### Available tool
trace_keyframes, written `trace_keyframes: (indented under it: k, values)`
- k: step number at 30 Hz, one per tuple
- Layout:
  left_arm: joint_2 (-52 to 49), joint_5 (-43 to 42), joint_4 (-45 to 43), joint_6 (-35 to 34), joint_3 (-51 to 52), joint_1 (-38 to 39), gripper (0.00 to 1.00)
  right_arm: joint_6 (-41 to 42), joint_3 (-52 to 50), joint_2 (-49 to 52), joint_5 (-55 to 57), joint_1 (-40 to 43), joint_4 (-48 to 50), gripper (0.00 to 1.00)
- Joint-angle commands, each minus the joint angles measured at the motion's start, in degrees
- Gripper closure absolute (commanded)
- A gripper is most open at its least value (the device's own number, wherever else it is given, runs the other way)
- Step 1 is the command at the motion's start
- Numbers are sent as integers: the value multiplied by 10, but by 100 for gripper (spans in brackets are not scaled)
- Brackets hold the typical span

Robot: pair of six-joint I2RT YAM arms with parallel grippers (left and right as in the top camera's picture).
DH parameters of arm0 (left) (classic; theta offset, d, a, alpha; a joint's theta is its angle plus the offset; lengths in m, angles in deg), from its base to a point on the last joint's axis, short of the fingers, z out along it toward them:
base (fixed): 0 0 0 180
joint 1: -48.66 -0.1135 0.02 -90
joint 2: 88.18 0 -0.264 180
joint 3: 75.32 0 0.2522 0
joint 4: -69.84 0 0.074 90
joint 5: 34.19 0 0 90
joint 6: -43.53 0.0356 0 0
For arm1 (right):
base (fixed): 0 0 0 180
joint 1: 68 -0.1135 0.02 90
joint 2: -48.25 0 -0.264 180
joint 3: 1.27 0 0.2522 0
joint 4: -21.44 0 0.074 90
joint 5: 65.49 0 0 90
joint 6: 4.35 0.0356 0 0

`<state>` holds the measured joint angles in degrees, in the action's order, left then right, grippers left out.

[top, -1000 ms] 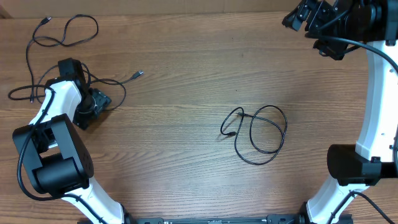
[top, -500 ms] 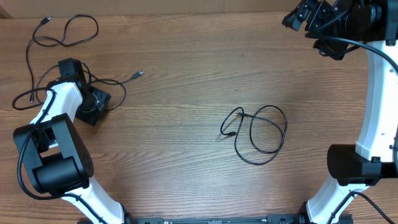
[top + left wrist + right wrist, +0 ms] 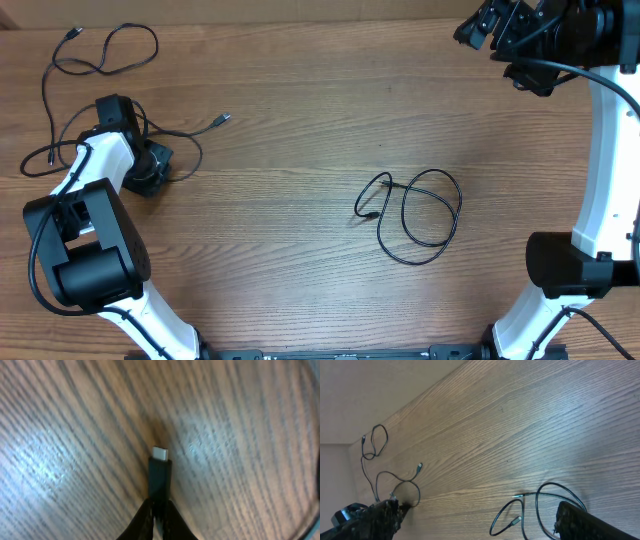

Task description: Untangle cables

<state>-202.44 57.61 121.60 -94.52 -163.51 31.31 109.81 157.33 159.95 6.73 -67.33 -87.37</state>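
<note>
Three thin black cables lie on the wood table (image 3: 300, 120). One loops at the far left corner (image 3: 156, 45). A second curls round my left gripper (image 3: 150, 168), its free plug (image 3: 222, 120) pointing right. The third forms loose loops mid-right (image 3: 458, 200) and also shows in the right wrist view (image 3: 515, 521). In the left wrist view my left gripper (image 3: 159, 521) is shut on a black plug with a silvery tip (image 3: 160, 467), held just above the wood. My right gripper (image 3: 477, 507) hangs high over the far right corner (image 3: 500, 30), open, holding nothing.
The white and black left arm (image 3: 85, 230) rises from the near left edge, and the right arm's base (image 3: 570, 265) stands at the near right. The table's far edge (image 3: 300, 22) meets a pale wall.
My left gripper has closed onto the plug but barely moved. The right arm and the mid-right cable have not moved.
</note>
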Motion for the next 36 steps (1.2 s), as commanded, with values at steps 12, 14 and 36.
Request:
trace_keyframes:
  k: [12,14,36]
  values:
    - [-14,-60,-47,91,-48,-11,96,-2,6,-4,-3,0,0,0]
    - [-14,-61,-28,91,-75,-13,96,-3,6,-4,-3,0,-2,0]
    - [-15,51,-14,227,-112,-15,12,-2,6,-4,-3,0,-6,0]
